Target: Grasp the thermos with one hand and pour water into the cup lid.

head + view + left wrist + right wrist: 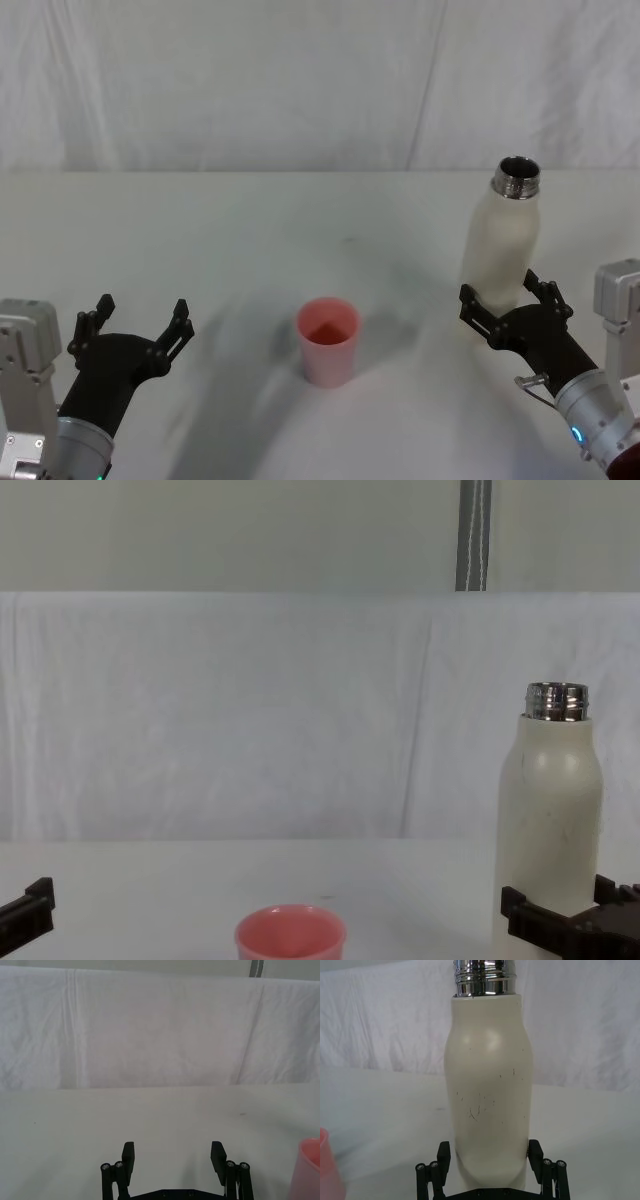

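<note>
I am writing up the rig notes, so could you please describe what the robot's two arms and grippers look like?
Both match: the left gripper and right gripper are matte black, with two linkage-built jaws that show small silver pivot screws in the wrist views. Each black wrist widens into a silver-grey ribbed cuff with a small cyan light, and a pale grey boxy housing sits alongside.

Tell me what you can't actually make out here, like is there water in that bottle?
- Water in the thermos: its wall is opaque, and the head view's look into the steel neck shows only darkness.
- Thermos base: in the right wrist view the right hand covers it; the chest view's bottom edge cuts it off.
- Whether the right hand's fingers touch the thermos: too close to tell.
- Cup lid in the left wrist view: cut off by the edge.
- Left hand: open, beside the cup lid.
</note>
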Robot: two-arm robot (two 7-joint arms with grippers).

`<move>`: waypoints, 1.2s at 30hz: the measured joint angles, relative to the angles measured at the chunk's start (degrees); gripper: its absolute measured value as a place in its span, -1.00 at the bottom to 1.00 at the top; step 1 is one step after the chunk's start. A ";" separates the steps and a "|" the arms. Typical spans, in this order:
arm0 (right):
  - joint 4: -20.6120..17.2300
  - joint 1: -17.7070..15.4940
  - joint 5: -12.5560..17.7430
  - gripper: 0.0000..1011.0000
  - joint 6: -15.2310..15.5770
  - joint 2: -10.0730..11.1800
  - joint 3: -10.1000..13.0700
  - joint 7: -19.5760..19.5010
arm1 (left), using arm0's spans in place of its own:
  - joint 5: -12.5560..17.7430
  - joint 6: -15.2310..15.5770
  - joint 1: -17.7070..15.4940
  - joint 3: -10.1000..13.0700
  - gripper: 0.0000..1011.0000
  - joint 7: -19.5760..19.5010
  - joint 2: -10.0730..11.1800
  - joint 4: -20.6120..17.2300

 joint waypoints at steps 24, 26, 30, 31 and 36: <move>-3.51 -3.21 0.37 0.98 0.82 1.54 0.76 -0.12 | 0.00 0.00 0.00 0.00 0.98 0.00 0.00 0.00; -3.79 -3.39 0.36 0.98 0.86 1.60 0.79 -0.18 | 0.00 0.00 0.00 0.00 0.98 0.00 0.00 0.00; -4.39 -3.78 0.32 0.98 0.91 1.71 0.94 -0.42 | 0.00 0.00 0.00 0.00 0.98 0.00 0.00 0.00; -4.51 -3.85 0.31 0.98 0.91 1.73 0.97 -0.46 | 0.00 0.00 0.00 0.00 0.98 0.00 0.00 0.00; -5.49 -4.54 0.12 0.98 0.88 1.86 1.25 -0.78 | 0.00 0.00 0.00 0.00 0.98 0.00 0.00 0.00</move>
